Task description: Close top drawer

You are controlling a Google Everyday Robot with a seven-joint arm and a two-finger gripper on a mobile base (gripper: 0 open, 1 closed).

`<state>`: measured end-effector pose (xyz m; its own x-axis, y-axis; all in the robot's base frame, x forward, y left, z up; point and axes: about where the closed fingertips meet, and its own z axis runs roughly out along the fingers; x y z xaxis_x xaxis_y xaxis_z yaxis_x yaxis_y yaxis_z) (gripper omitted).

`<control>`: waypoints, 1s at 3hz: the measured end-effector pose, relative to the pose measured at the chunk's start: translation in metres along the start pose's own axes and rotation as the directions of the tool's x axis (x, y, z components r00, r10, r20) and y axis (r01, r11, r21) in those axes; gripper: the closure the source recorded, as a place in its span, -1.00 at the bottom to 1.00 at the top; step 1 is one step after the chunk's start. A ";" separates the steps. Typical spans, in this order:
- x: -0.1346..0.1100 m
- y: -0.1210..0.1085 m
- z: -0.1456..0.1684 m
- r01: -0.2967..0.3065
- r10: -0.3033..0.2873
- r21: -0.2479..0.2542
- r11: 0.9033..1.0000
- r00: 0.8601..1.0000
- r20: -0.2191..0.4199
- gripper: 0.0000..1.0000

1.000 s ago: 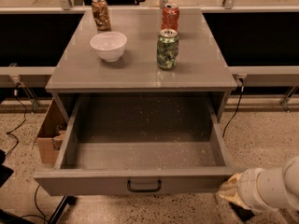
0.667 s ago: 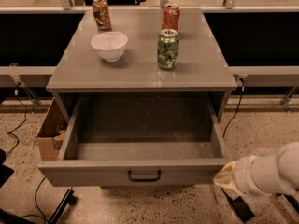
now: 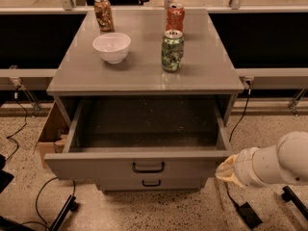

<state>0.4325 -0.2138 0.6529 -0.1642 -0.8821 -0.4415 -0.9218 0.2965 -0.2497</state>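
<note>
The top drawer [image 3: 144, 134] hangs pulled out at lower centre of the frame, its front running left to right, with the gripper [image 3: 225, 172], which is closed, beside that front's right end.

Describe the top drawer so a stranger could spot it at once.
Find the grey cabinet with a white bowl on top. The top drawer sits directly under that top, pulled out, its speckled floor showing. Unlike the lower drawer beneath it, it juts far out, and the gripper is beside its right front corner.
</note>
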 end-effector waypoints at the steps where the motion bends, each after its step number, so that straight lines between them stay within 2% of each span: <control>1: 0.005 -0.012 0.023 -0.015 0.016 -0.019 1.000 0.999 0.034 1.00; 2: 0.011 -0.041 0.055 -0.012 0.015 -0.036 0.999 0.997 0.081 1.00; 3: 0.008 -0.077 0.071 0.021 -0.019 -0.026 0.999 0.995 0.098 1.00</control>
<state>0.5274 -0.2179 0.6080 -0.1116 -0.8472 -0.5194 -0.9340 0.2679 -0.2362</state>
